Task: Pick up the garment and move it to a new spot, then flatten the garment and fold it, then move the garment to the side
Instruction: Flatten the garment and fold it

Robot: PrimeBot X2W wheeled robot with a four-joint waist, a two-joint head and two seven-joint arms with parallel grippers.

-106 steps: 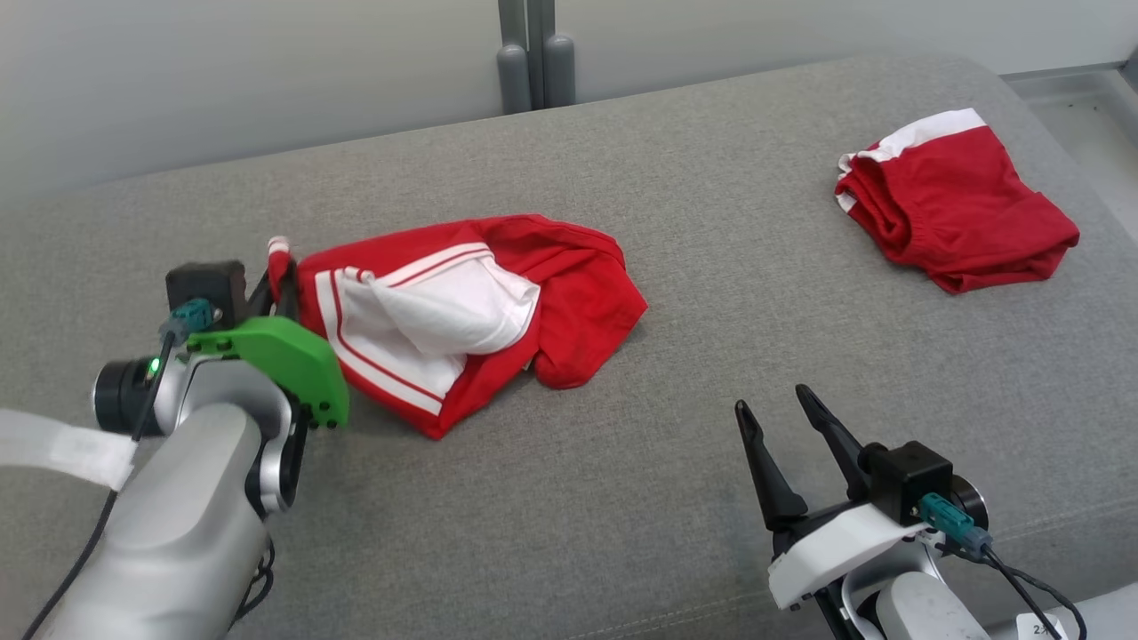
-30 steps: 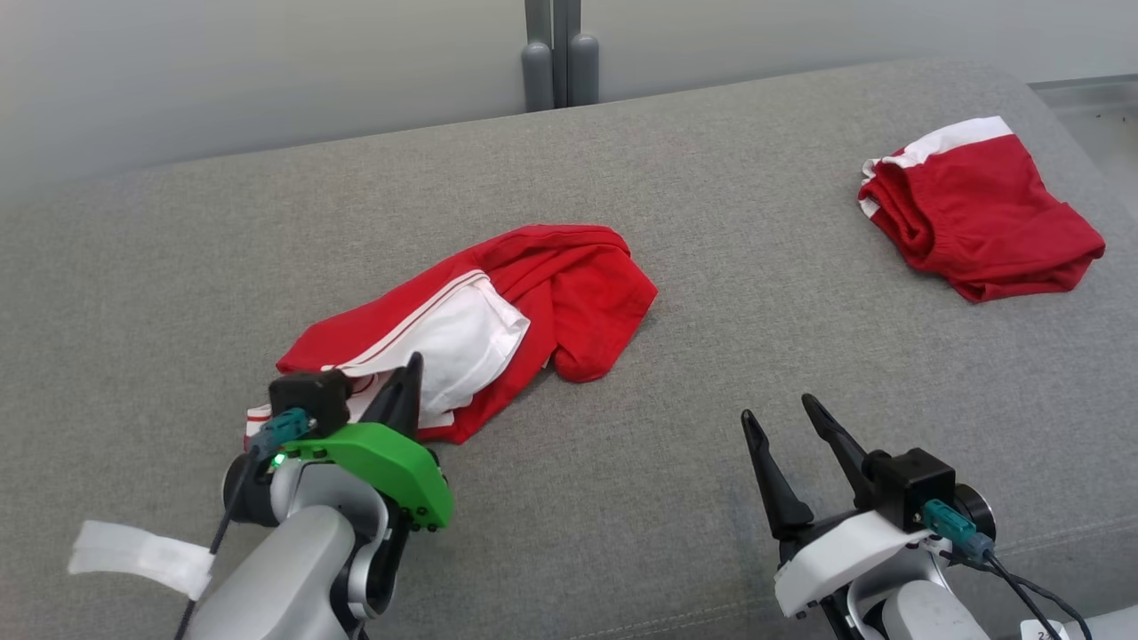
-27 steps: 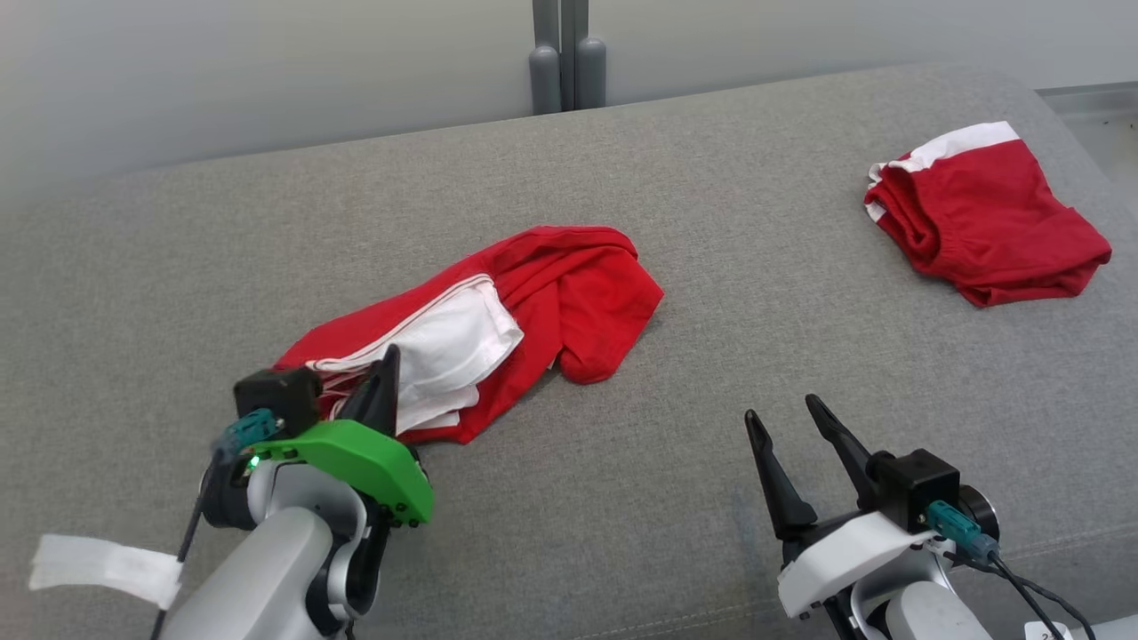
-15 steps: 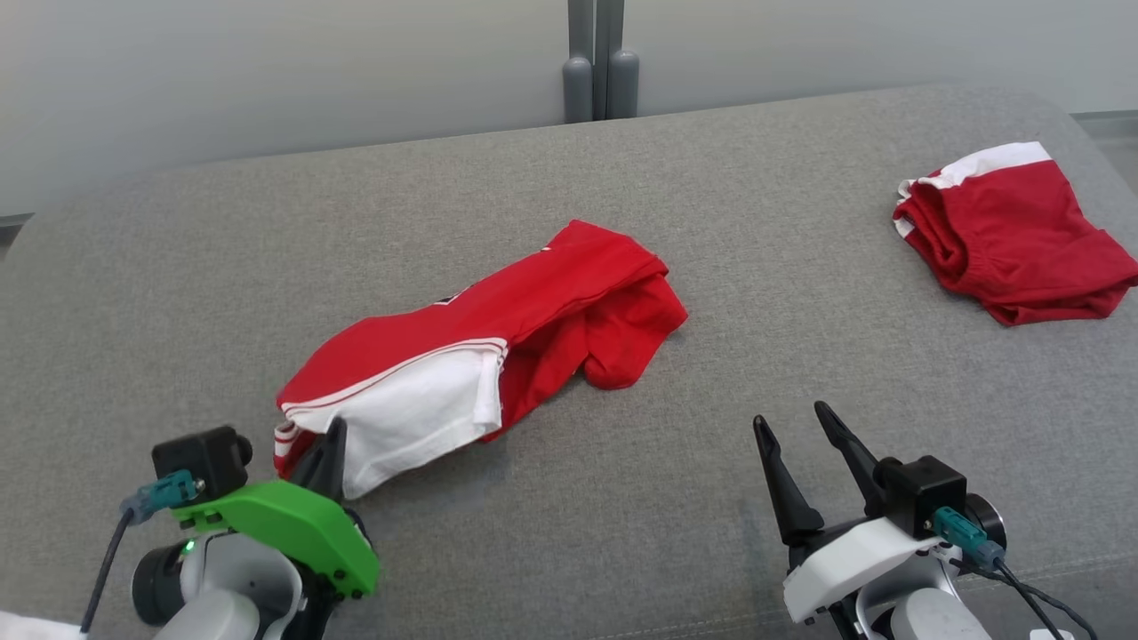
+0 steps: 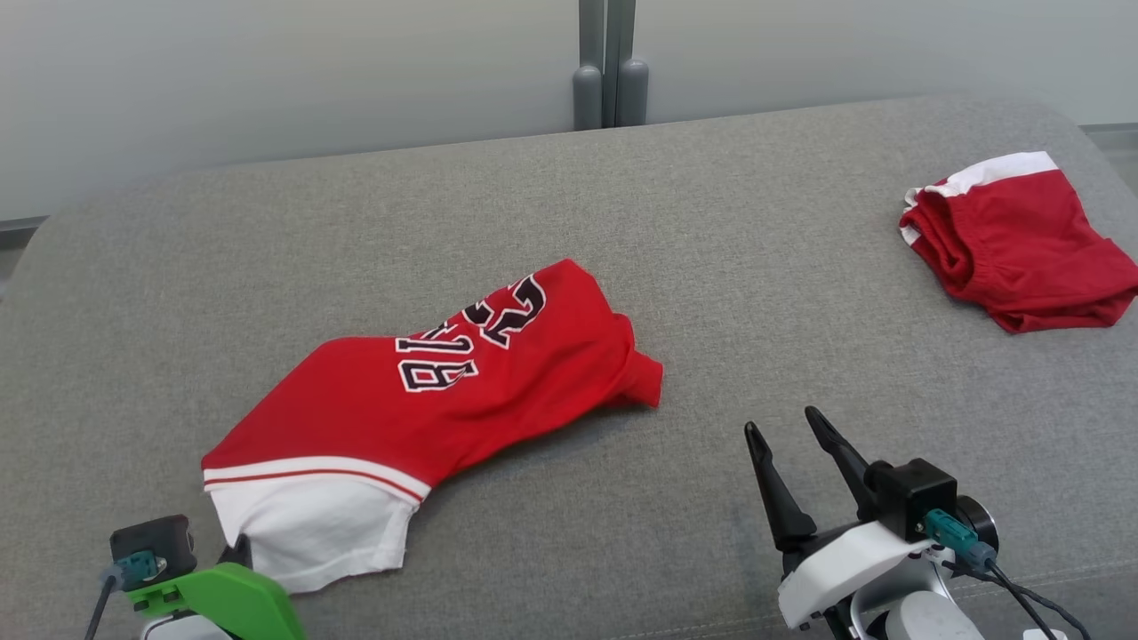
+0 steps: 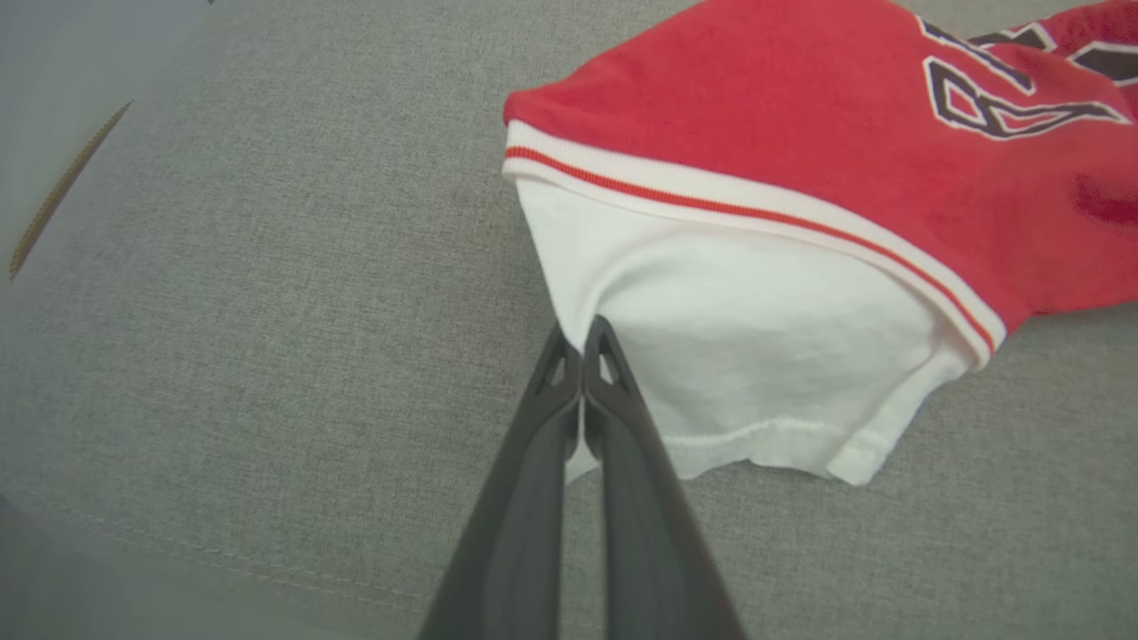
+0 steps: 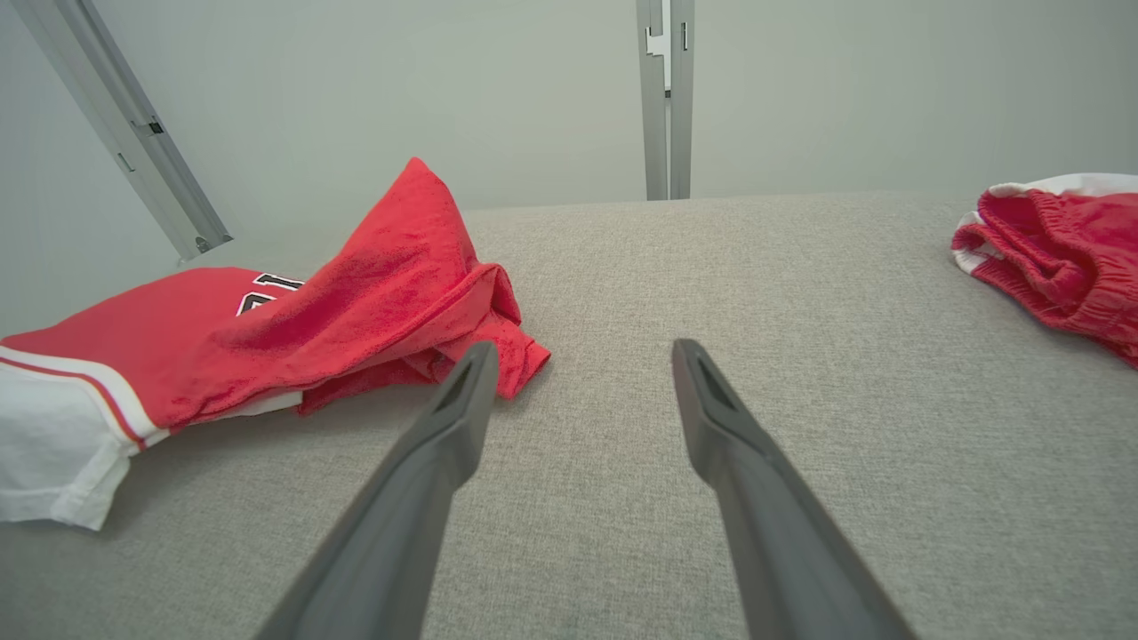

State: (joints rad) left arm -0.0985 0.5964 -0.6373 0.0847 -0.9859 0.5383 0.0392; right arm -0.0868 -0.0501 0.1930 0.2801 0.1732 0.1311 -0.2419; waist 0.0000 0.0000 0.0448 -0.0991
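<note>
The left gripper (image 6: 582, 345) has its two long dark fingers pressed together. The tips pinch the near edge of the garment (image 6: 800, 133) at its white hem, and the cloth draws to a point there. The garment is a soft red knit jersey with a white lower band, a thin red stripe and black-and-white block lettering. It lies mostly spread out, at a slant, on the left-centre of the grey woven cushion (image 5: 800, 267), with its far end bunched into loose folds. The left arm sits low at the bottom left of the head view, where its green wrist cover (image 5: 222, 600) shows.

The right gripper (image 5: 781, 421) has its tapered fingers spread wide, with nothing between them. It hovers over bare cushion just right of the garment's bunched end, fingers angled up and slightly left from a white wrist mount. Well apart, at the far right edge, lie folded red shorts (image 5: 1013, 258) with a white band.
</note>
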